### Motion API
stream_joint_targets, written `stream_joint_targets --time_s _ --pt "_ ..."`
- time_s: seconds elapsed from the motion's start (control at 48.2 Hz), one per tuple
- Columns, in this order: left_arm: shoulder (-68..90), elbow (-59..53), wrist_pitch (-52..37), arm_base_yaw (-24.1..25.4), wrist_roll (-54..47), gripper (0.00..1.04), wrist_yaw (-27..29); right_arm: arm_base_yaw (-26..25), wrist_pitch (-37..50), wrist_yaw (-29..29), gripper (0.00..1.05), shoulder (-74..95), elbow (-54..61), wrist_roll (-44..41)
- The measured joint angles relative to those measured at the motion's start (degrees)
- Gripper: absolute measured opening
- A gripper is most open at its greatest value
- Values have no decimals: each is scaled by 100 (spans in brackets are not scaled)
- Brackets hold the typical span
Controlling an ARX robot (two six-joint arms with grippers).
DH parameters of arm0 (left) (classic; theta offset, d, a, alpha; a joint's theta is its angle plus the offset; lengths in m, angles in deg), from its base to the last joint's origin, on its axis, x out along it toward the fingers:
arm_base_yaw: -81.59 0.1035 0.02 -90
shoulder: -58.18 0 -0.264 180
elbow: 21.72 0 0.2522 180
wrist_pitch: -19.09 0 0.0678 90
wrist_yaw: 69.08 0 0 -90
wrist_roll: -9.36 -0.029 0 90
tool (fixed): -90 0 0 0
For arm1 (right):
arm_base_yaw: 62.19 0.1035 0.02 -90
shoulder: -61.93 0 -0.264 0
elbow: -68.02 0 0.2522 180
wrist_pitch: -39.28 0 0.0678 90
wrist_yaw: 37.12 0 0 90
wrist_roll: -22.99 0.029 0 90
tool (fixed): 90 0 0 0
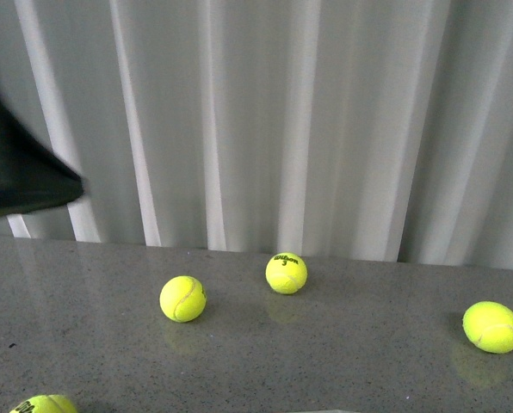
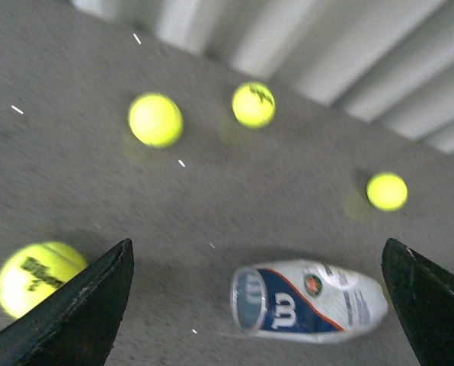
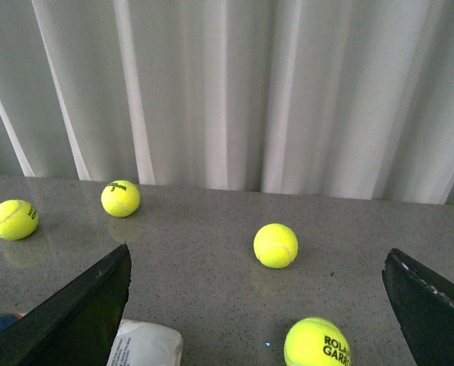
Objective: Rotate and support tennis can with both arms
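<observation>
The tennis can (image 2: 309,300) lies on its side on the grey table, its blue, white and orange label up and its clear open end facing the camera. My left gripper (image 2: 257,242) hovers above it, open, with the can below and between the two black fingers (image 2: 75,316), apart from both. My right gripper (image 3: 257,248) is open too, low over the table; the can's white end (image 3: 147,343) shows just inside one finger (image 3: 78,320). In the front view the can is out of sight and a dark blurred part of my left arm (image 1: 15,172) shows at the left edge.
Several yellow tennis balls lie loose on the table (image 1: 343,344): one left of the middle (image 1: 182,298), one at the back (image 1: 286,273), one far right (image 1: 492,326), one at the near left edge (image 1: 43,404). White curtain (image 1: 265,120) closes the back.
</observation>
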Motion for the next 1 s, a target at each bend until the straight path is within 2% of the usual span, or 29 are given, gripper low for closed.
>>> stream_joint_targets --time_s 0.104,0.249,0.457,0.727,0.997 --pt "1377 470 11 -302 114 98 -645 0 0 -2 98 0 0 0" --pt "2514 728 52 -796 57 98 -1213 0 0 0 98 0 0 0" --pt "3480 909 -310 -1296 17 98 -1388 0 0 0 98 0 0 0" --pt "4470 1029 -885 -1392 79 98 -1401 0 0 0 98 0 0 0" --pt "4754 1274 -984 -1338 68 98 -1377 0 0 0 98 0 0 0"
